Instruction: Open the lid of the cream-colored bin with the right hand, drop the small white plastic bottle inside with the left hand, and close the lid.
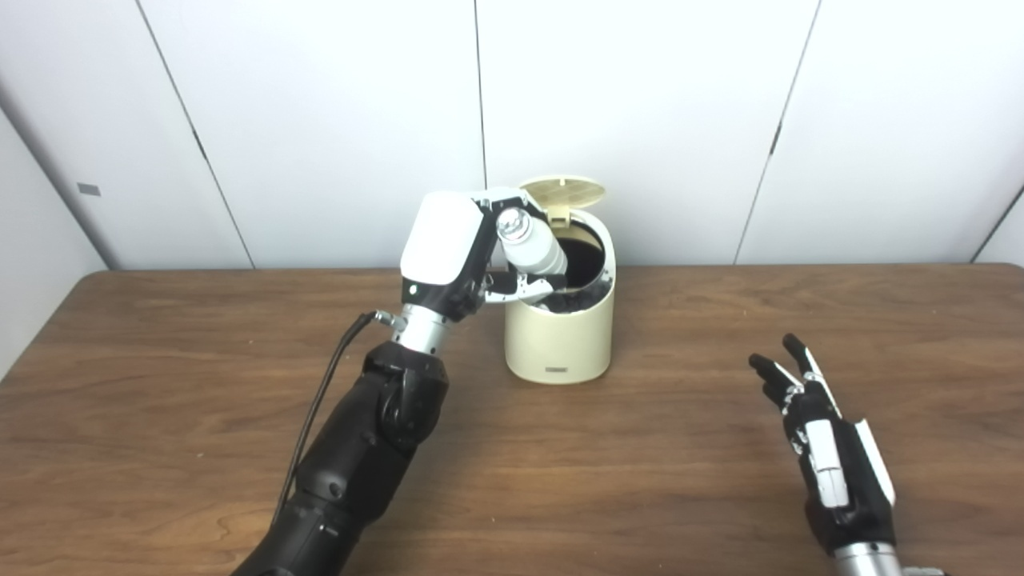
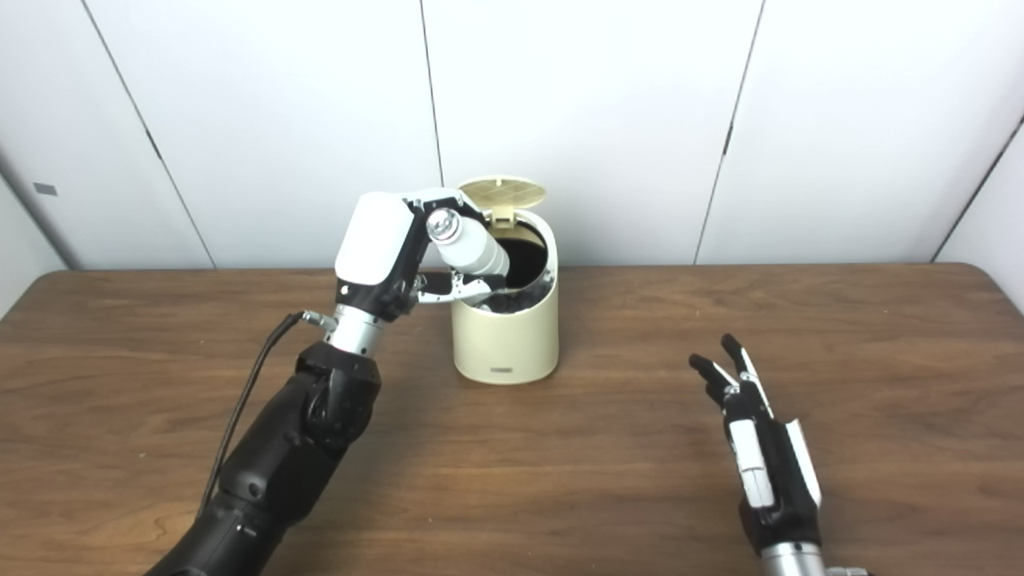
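Left hand [image 1: 456, 256]: you are gripping the small white plastic bottle [image 1: 532, 244], tilting it over the cream-colored round bin [image 1: 560, 336].
Lid [image 1: 562, 191]: standing open.
Right hand [image 1: 824, 448]: your fingers are spreading, released, above the brown wooden table [image 1: 680, 480].

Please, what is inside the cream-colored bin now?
The bin stands with its lid up. The left hand holds the white bottle tilted into the opening. The interior is dark; anything deeper cannot be seen.

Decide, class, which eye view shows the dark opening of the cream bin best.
The right eye view: more of the bin's dark opening shows beside the tilted bottle. In the left eye view the opening appears too, but narrower behind the bottle.
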Robot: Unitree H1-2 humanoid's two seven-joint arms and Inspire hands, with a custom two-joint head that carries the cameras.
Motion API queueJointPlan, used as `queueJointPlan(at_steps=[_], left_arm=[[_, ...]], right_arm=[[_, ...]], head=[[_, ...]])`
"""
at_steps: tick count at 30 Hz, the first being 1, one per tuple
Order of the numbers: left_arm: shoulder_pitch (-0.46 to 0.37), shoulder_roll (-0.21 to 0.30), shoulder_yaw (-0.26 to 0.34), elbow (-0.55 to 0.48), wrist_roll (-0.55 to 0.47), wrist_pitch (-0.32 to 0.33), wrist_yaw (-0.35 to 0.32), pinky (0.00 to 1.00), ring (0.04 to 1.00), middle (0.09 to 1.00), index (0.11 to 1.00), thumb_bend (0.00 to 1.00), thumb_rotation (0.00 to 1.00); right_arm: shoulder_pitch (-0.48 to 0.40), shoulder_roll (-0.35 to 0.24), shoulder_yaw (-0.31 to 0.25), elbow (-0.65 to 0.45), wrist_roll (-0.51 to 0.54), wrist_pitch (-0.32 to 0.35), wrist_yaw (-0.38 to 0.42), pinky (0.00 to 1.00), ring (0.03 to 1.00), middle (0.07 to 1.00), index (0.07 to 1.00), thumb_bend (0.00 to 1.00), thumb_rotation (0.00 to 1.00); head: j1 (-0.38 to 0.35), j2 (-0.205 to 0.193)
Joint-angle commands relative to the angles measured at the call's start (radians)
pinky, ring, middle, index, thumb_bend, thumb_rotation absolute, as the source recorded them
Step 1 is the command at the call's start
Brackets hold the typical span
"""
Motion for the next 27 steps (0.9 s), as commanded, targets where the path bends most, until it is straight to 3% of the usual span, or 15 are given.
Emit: queueJointPlan(at_steps=[1,4,19,27], left_arm=[[-0.059,0.01,0.006,-0.025,-0.003,0.002,0.01,0.32,0.387,0.505,0.516,0.47,0.0],[-0.056,0.011,0.007,-0.033,-0.007,0.007,0.0,0.29,0.376,0.495,0.522,0.47,0.0],[-0.039,0.005,0.006,-0.072,-0.021,0.064,-0.055,0.33,0.362,0.48,0.532,0.5,0.0],[-0.041,0.005,0.0,-0.07,-0.015,0.076,-0.049,0.32,0.353,0.46,0.537,0.5,0.0]], right_arm=[[0.031,0.028,0.016,0.069,0.005,-0.028,-0.005,0.93,0.914,0.848,0.952,0.62,0.95],[0.032,0.025,0.016,0.066,0.004,-0.025,-0.005,0.94,0.916,0.846,0.954,0.64,0.95],[0.031,0.023,0.016,0.069,0.004,-0.029,-0.007,0.92,0.89,0.806,0.955,0.63,0.96],[0.03,0.021,0.015,0.068,0.004,-0.024,-0.005,0.92,0.885,0.796,0.954,0.65,0.94]], head=[[-0.001,0.0],[0.001,0.001],[0.0,0.004],[-0.003,0.006]])
